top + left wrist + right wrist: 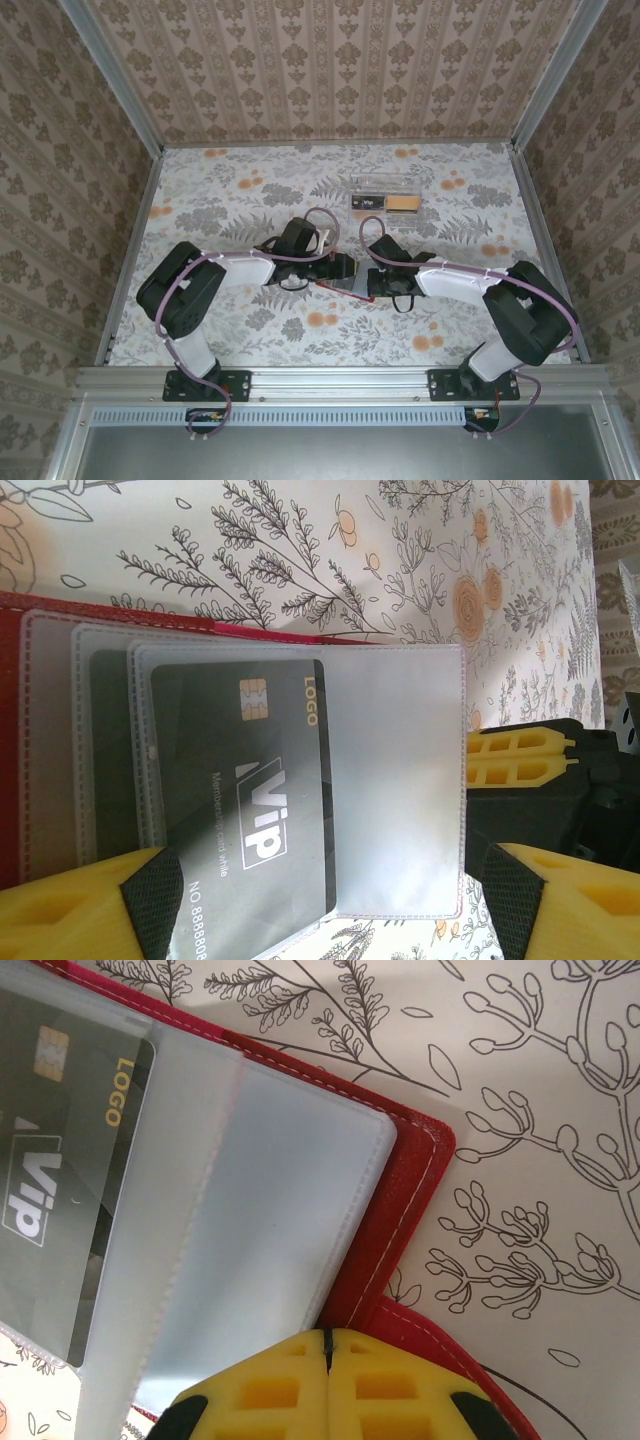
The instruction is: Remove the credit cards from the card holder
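The red card holder (15,730) lies open on the flowered table between my two grippers, its frosted pockets (400,780) fanned out. A dark grey VIP credit card (250,770) sits inside the top pocket, and another dark card shows in the pocket behind it. My left gripper (330,910) is open, its yellow fingers (80,910) standing on either side of the pocket and card. My right gripper (328,1338) is shut, its tips set against the holder's red cover (410,1190) at the edge beside the pockets. In the top view the holder (366,296) lies under both grippers.
A clear box (383,195) stands behind the grippers toward the back of the table, with a dark card and a tan one in it. Patterned walls close in the table on three sides. The right gripper's yellow fingers (520,760) sit close to the pocket's right edge.
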`<state>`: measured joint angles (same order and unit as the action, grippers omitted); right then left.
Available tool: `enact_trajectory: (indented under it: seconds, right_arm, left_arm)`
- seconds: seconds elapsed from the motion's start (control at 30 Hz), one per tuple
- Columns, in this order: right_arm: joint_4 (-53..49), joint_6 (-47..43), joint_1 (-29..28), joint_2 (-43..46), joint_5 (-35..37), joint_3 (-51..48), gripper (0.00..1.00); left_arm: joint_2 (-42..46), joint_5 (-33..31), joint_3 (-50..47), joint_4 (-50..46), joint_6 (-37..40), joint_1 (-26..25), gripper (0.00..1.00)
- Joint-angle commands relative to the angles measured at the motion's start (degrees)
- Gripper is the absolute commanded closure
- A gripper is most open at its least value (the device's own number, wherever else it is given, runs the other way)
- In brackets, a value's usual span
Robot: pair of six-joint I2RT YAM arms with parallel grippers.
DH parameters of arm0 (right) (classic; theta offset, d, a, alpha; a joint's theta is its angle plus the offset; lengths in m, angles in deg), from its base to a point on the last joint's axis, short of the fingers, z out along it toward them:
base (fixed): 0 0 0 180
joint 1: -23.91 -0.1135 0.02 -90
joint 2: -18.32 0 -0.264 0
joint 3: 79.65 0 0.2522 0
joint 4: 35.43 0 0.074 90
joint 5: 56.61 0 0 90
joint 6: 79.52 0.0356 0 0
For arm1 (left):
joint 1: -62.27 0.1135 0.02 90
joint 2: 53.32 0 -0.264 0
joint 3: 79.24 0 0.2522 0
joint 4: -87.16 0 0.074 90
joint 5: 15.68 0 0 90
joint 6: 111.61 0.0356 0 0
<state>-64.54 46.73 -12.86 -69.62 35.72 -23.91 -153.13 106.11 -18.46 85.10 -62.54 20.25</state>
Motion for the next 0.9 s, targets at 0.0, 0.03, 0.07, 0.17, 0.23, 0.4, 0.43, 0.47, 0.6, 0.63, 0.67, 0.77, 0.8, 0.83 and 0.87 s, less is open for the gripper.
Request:
enact_trajectory:
  seconds: [0.0, 0.03, 0.07, 0.17, 0.23, 0.4, 0.43, 0.47, 0.6, 0.63, 0.67, 0.77, 0.8, 0.83, 0.87]
  right_arm:
    - [0.06, 0.81, 0.29, -1.00, 0.61, -2.16, 0.92]
    - [-0.50, 0.91, 0.41, 0.02, 1.43, -2.12, 0.90]
    - [-1.16, 1.14, 0.50, 1.28, 2.23, -2.23, 0.88]
    - [-2.40, 1.95, 0.56, 6.35, 4.92, -2.75, 0.78]
    - [-1.99, 2.32, 0.52, 10.34, 4.97, -3.30, 0.74]
    - [-1.48, 3.42, 0.30, 15.26, 3.48, -1.94, 0.73]
    - [-1.02, 3.47, 0.21, 15.58, 2.49, -1.47, 0.73]
    - [-0.29, 3.69, 0.08, 15.61, 1.28, -1.00, 0.73]
    - [3.80, 5.01, -0.58, 12.86, -4.95, 1.50, 0.75]
    - [5.80, 5.96, -0.58, 11.45, -7.25, 1.73, 0.76]
    - [8.08, 7.26, -0.57, 9.96, -9.17, 1.80, 0.76]
    - [15.14, 11.28, -0.58, 4.61, -14.19, 1.57, 0.76]
    - [16.74, 12.54, -0.58, 3.35, -15.22, 1.45, 0.77]
    - [18.86, 13.72, -0.58, 2.01, -16.26, 1.16, 0.77]
    - [20.17, 14.85, -0.58, 0.78, -16.79, 0.96, 0.77]
  left_arm:
    - [-0.43, 1.91, 0.82, -1.01, 0.56, -1.02, 0.15]
    - [0.05, 1.58, 0.75, -1.39, 0.78, -0.88, 0.15]
    - [0.58, 1.38, 0.62, -1.64, 0.92, -0.60, 0.15]
    - [1.89, 1.00, 0.16, -2.28, 1.12, 0.46, 0.15]
    - [2.57, 1.23, -0.07, -2.67, 1.33, 1.18, 0.15]
    - [3.57, 1.55, 0.04, -3.36, 2.07, 2.85, 0.18]
    - [3.74, 1.64, 0.08, -3.53, 2.23, 3.15, 0.19]
    - [3.72, 1.86, 0.32, -3.67, 2.43, 3.48, 0.20]
    - [3.36, 2.26, 0.52, -3.82, 2.78, 3.88, 0.24]
    - [3.39, 2.27, 0.37, -3.63, 2.70, 4.01, 0.26]
    - [3.26, 2.31, 0.35, -3.58, 2.72, 4.13, 0.29]
    - [3.06, 2.55, 0.33, -3.03, 2.78, 4.23, 0.32]
    - [2.87, 2.66, 0.47, -2.96, 2.92, 4.27, 0.34]
    - [2.58, 2.83, 0.48, -2.84, 2.88, 4.23, 0.36]
    - [2.20, 2.85, 0.59, -2.71, 2.89, 4.24, 0.37]
